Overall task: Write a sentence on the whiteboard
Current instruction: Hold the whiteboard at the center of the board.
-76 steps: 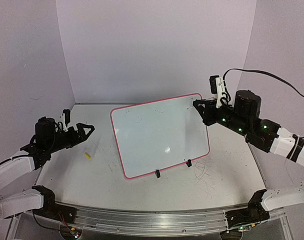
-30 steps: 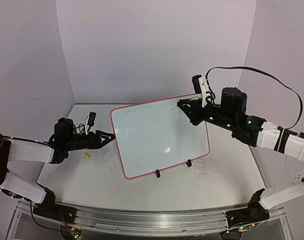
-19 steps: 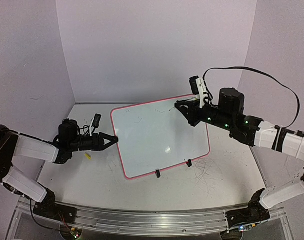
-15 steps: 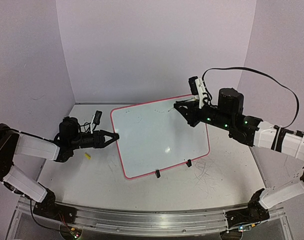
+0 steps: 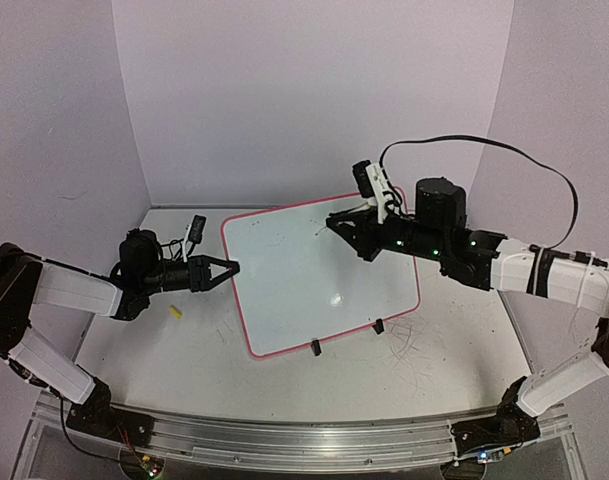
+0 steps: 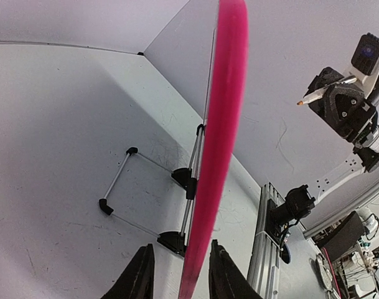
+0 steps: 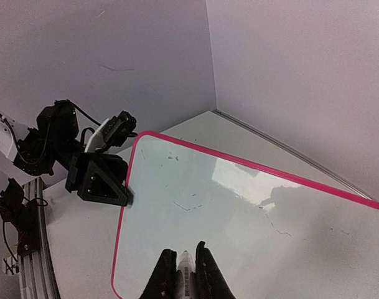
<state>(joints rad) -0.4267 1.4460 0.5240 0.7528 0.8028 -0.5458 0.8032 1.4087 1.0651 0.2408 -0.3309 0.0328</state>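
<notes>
The whiteboard [image 5: 319, 270] stands mid-table, leaning back on small black stand legs [image 5: 315, 348], its face towards the near side. It is glossy white with rounded corners and a thin pink-red rim. A few faint small marks show near its far edge.

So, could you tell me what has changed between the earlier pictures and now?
The left gripper reached rightward to the whiteboard's left edge and narrowed; its jaws straddle the pink rim. The right gripper, shut on the marker, moved leftward from the board's right corner across its upper part. The board and the yellow scrap on the table stayed.
</notes>
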